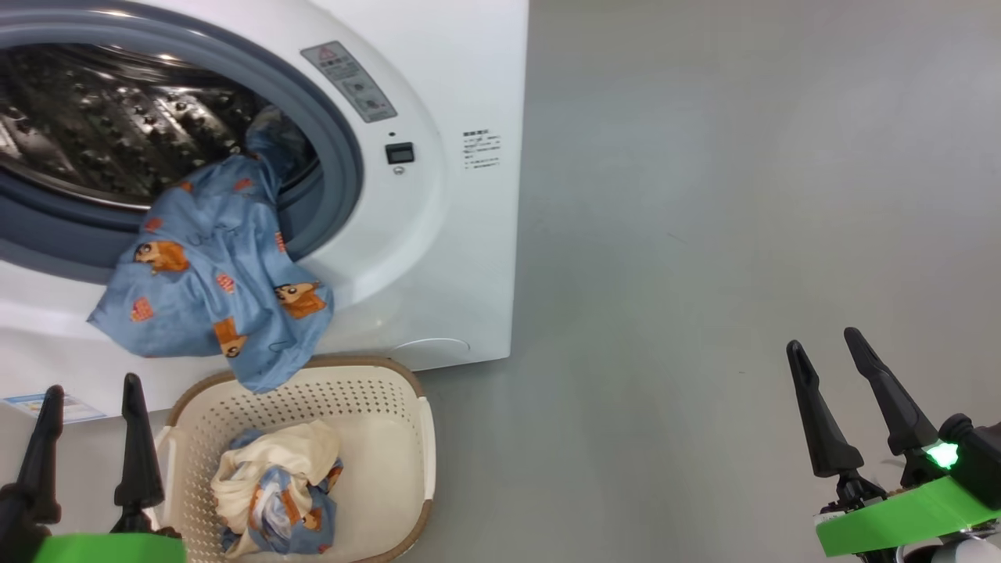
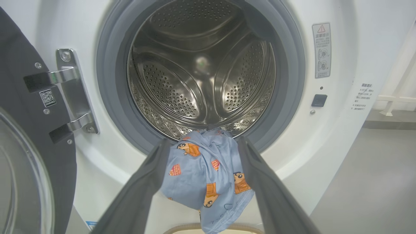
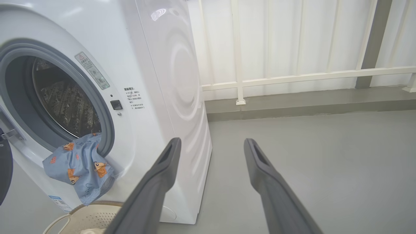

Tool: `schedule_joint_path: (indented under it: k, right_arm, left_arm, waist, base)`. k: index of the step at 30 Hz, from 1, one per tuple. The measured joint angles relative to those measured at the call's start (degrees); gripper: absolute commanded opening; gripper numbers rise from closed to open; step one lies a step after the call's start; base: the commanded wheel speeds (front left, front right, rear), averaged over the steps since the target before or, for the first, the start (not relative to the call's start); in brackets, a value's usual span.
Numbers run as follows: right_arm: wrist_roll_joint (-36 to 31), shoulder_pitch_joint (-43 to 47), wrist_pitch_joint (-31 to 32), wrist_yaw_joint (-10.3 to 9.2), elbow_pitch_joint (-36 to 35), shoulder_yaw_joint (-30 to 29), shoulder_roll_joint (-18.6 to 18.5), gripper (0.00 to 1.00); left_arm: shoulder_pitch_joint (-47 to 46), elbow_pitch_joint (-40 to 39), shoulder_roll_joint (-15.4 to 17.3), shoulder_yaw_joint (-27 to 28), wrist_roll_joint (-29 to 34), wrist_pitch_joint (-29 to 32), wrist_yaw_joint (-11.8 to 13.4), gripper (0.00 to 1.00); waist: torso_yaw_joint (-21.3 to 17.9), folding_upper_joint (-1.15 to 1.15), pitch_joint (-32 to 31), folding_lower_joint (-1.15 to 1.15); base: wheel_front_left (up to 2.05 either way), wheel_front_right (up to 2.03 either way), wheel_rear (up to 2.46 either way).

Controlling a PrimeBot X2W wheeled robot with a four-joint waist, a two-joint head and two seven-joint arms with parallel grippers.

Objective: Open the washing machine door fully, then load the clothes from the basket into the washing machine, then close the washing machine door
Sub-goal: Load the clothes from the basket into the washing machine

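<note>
Left end effector (image 1: pixel 92 383), right end effector (image 1: pixel 823 338) apart; clothes (image 1: pixel 211 281) overhang gasket (image 1: pixel 344 156) (left-wrist: door (image 2: pixel 32 136) open).

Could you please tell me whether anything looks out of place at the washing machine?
Yes. A blue printed cloth hangs partly out of the washing machine, draped over the grey gasket and down the front above the basket. The door would likely catch on it if shut. Other clothes lie in the basket.

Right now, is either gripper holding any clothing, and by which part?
Nothing is held. The left gripper and right gripper are both open and empty; the blue bear-print cloth hangs loose from the mouth of the washing machine, clear of both.
</note>
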Motion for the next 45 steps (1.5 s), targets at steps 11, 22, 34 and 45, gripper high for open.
schedule_joint_path:
  k: [11, 22, 34, 45]
  right_arm:
    - [0.00, 2.24, 0.00, 0.00, -0.87, -1.63, 0.51, 1.00]
    - [0.00, 2.44, 0.00, 0.00, -1.52, -2.32, 1.00, 1.00]
    - [-0.01, 2.41, 0.00, 0.00, -1.75, -2.52, 1.26, 1.00]
    - [-0.08, 2.25, 0.00, 0.00, -1.79, -2.34, 1.69, 1.00]
  left_arm:
    - [4.97, -4.41, -1.41, 0.38, 0.63, 0.00, 0.00, 1.00]
    - [5.91, -5.83, -2.55, 0.48, 1.04, 0.00, 0.00, 1.00]
    - [5.87, -6.47, -2.59, 1.01, 1.04, 0.00, 0.00, 1.00]
    - [2.82, -0.56, -1.87, -1.62, 0.16, 0.02, 0.00, 1.00]
  waist:
    - [1.58, 0.00, -0.87, 0.01]
    - [1.96, 0.00, 0.02, 0.01]
    - [1.62, 0.00, 1.16, 0.01]
    - [1.41, 0.00, 2.13, 0.01]
  base:
    - [0.00, 0.00, 0.00]
    - [0.00, 0.00, 0.00]
    - [0.00, 0.00, 0.00]
    - [0.00, 0.00, 0.00]
